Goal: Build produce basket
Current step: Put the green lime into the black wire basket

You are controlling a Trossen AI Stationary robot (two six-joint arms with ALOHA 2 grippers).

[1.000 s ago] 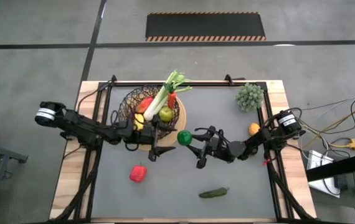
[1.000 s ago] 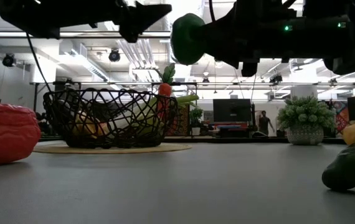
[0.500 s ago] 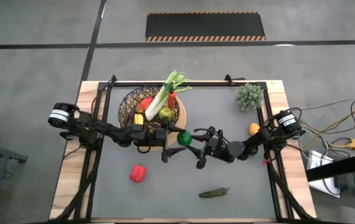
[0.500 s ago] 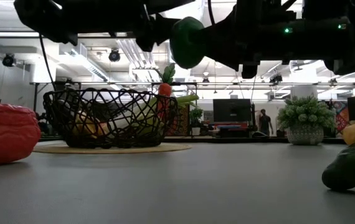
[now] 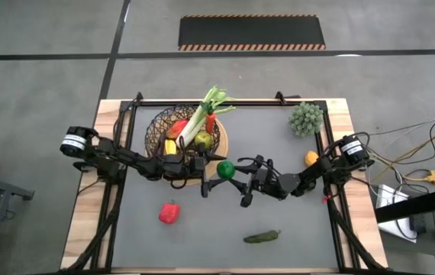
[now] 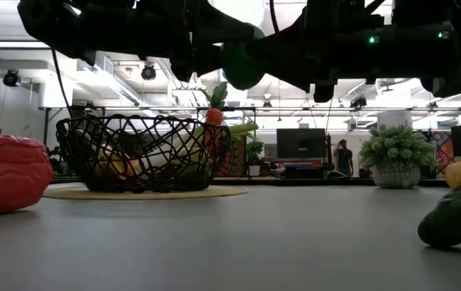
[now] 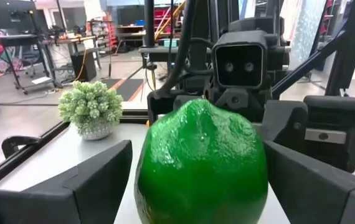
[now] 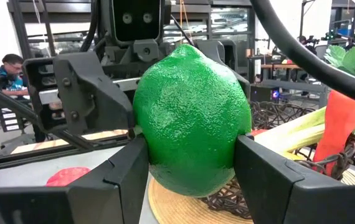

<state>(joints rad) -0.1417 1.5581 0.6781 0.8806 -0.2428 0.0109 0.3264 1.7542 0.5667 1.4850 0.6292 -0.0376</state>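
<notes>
Green lime [image 5: 226, 169] clamped in right gripper [image 5: 236, 173], left gripper [image 5: 216, 169] spread wide around it, beside basket [image 5: 156, 127]

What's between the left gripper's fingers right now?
The lime, held aloft by the right gripper. The open left gripper straddles it without closing; the left wrist view shows this best.

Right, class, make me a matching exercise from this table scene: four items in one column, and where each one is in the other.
Items
1. lime
2. leek
3. red pepper
4. cucumber

Places
A. lying in the basket, sticking out over its rim
B. on the mat, nearest the front edge
C. held in the right gripper
D. on the mat, below the left gripper

Pairs: 1-C, 2-A, 3-D, 4-B
</notes>
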